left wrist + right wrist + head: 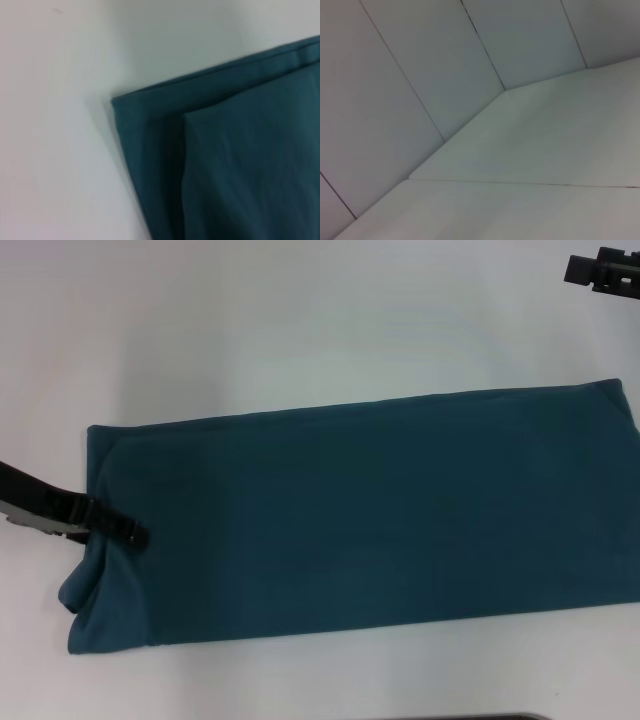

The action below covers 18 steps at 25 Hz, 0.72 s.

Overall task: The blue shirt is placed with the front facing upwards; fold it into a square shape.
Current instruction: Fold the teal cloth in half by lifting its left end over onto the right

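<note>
The blue shirt [370, 510] lies on the white table as a long teal rectangle, plain side up, with no lettering showing. My left gripper [132, 534] reaches in from the left and is open at the shirt's left end, where the cloth puckers and a lower fold bulges out [78, 592]. The left wrist view shows one corner of the shirt [225, 150] with stacked folded layers on the table. My right gripper [603, 270] is parked at the far right of the table, well away from the shirt.
The white table [250, 330] surrounds the shirt on the far and left sides. The shirt's right end runs to the head view's edge. The right wrist view shows only white table panels and a wall [470, 75].
</note>
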Available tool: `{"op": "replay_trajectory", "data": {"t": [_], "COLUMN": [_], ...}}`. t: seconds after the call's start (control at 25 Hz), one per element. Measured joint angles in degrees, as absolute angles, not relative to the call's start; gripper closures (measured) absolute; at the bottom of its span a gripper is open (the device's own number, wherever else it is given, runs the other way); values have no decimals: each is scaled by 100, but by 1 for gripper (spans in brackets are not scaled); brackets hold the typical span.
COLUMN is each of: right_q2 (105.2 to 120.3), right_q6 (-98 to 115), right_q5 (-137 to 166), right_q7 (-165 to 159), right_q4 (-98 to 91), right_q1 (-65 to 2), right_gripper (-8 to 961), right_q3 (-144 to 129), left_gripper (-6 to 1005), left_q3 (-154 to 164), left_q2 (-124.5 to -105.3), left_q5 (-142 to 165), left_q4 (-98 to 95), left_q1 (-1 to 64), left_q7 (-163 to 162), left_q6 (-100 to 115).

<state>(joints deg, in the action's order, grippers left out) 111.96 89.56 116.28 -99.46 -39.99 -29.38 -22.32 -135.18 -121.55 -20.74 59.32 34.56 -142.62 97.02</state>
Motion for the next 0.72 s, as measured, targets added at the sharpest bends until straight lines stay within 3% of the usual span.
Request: {"op": "replay_trajectory", "data": {"t": [0.72], "right_q2": [11190], "right_q6": [8955], "right_q5": [11628], "right_q7": [-9936], "right_q4": [-3999], "right_q1": [-2928], "right_gripper": [12], "right_q3": [-2232], "left_gripper": [93], "left_q3": [-13378], "left_q2": [-12237], "left_q5": [-2151], "left_q4": [5872], "left_q1": [3636], "left_q7": [-14252], "left_q6": [9739]}}
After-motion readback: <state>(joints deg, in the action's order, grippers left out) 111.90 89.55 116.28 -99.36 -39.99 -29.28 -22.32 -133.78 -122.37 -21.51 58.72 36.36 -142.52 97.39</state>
